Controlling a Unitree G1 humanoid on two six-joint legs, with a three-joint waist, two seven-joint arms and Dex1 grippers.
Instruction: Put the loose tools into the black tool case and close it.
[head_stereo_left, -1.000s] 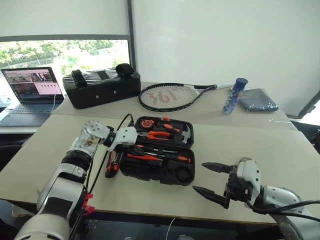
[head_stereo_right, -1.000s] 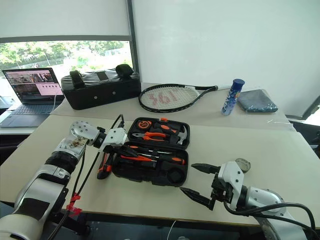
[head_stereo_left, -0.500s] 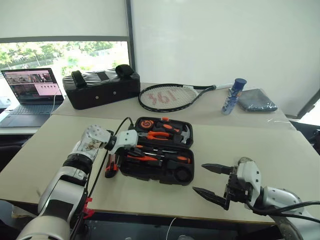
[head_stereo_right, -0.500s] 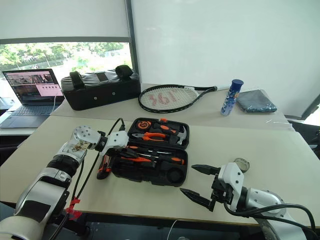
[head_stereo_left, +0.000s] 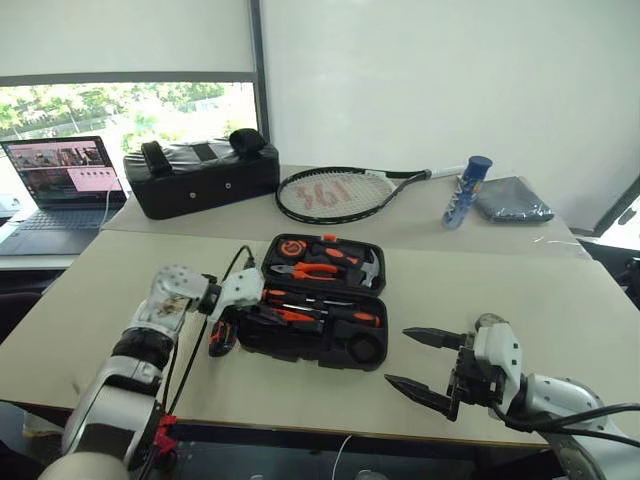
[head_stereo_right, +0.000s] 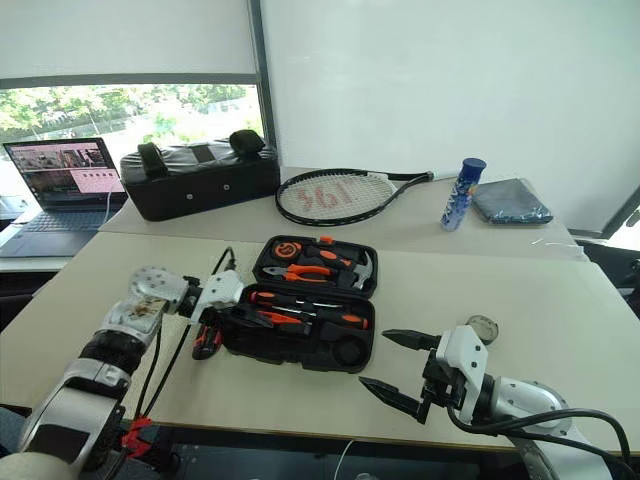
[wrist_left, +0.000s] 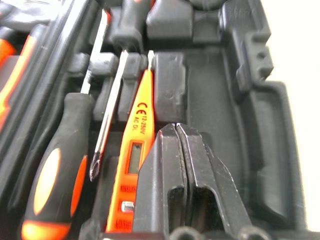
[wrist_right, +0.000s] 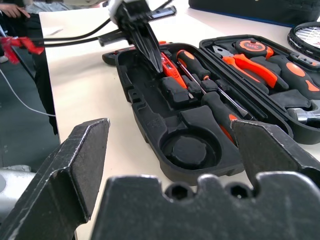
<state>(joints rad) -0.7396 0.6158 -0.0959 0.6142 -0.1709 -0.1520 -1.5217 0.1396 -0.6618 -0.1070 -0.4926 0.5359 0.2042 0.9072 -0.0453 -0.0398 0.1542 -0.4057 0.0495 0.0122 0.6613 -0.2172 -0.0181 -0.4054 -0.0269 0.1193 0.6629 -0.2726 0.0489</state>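
Observation:
The black tool case (head_stereo_left: 372, 288) lies open in the middle of the near table, with pliers and a tape measure in its far half. In its near half lie the small orange screwdriver (wrist_left: 134, 150) and two black-and-orange-handled screwdrivers (head_stereo_left: 335, 314). My left gripper (head_stereo_left: 267, 312) is shut and empty, its tips just above the orange screwdriver at the case's left end. The black-and-orange utility knife (head_stereo_left: 220, 336) lies on the table against the case's left side. My right gripper (head_stereo_left: 397, 356) hovers open and empty to the right of the case. A small round roll (head_stereo_right: 483, 325) sits just beyond it.
On the far table stand a black soft bag (head_stereo_left: 200, 177), a tennis racket (head_stereo_left: 340, 194), a blue can (head_stereo_left: 468, 190) and a folded grey cloth (head_stereo_left: 515, 200). A laptop (head_stereo_left: 62, 180) is open at the far left. Black cables (head_stereo_left: 190, 350) hang from my left wrist.
My left arm has drawn back toward the case's left end and tilted lower, its gripper still shut. The right arm has not moved.

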